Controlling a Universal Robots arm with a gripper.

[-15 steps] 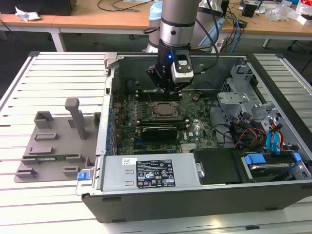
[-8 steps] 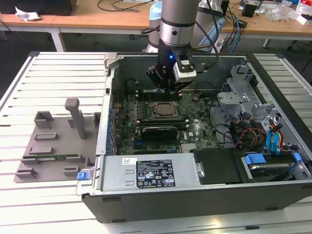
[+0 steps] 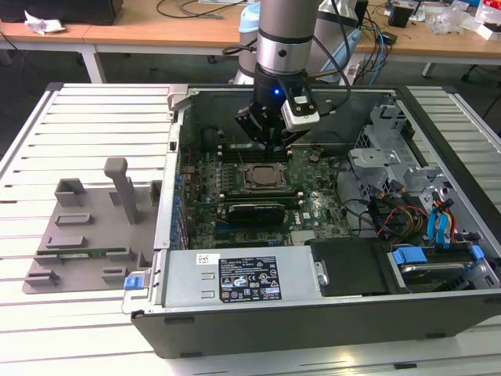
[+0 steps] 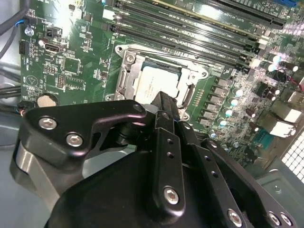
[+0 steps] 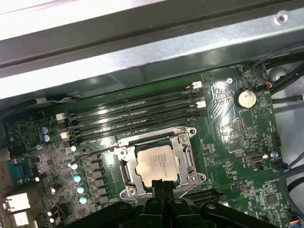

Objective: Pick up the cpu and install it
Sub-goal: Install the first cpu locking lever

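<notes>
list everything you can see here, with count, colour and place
case: 1, black and grey, open, on the table
table: 1, white slats, under the case
board: 1, green, inside the case
socket: 1, metal frame, on the board
cpu: 1, silver-grey, seated in the socket
slots: several, black, beside the socket
card: 1, black, on the board next to the socket
coin cell: 1, silver, on the board
tray: 1, grey, on the table at the exterior view's left of the case
arm: 1, silver-grey, over the case
gripper: 1, black, just above the cpu
</notes>
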